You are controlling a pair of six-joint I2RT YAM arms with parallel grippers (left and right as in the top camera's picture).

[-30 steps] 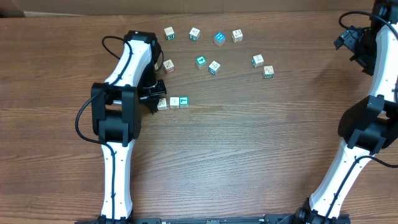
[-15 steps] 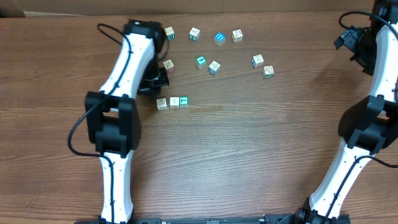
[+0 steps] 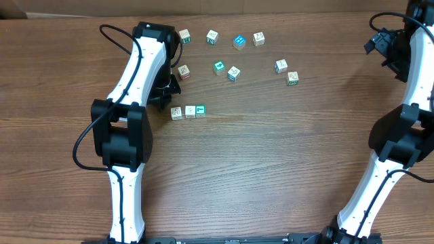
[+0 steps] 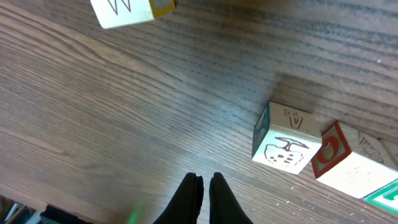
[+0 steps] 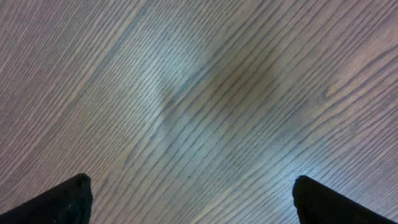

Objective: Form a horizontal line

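Observation:
The horizontal line [image 3: 189,111] is a short row of three small cubes side by side, two pale and a teal one at its right end. In the left wrist view it starts with a pale cube showing an apple drawing [image 4: 285,145], then a red-faced cube [image 4: 346,163]. My left gripper [image 3: 164,99] [image 4: 203,190] is shut and holds nothing. It hovers just left of and behind the row's left end, apart from it. My right gripper [image 3: 378,45] [image 5: 189,190] hangs open over bare wood at the far right.
A pale cube [image 3: 184,71] [image 4: 129,10] lies close behind the left gripper. Several loose cubes are scattered beyond the row, among them a teal one [image 3: 218,67], a blue one [image 3: 239,42] and a pale one [image 3: 292,78]. The left arm [image 3: 129,115] stretches up the table's left side.
My left gripper has pulled back from the left end of the row toward the far side, and the arm's elbow has swung left. The row and the right arm have not moved.

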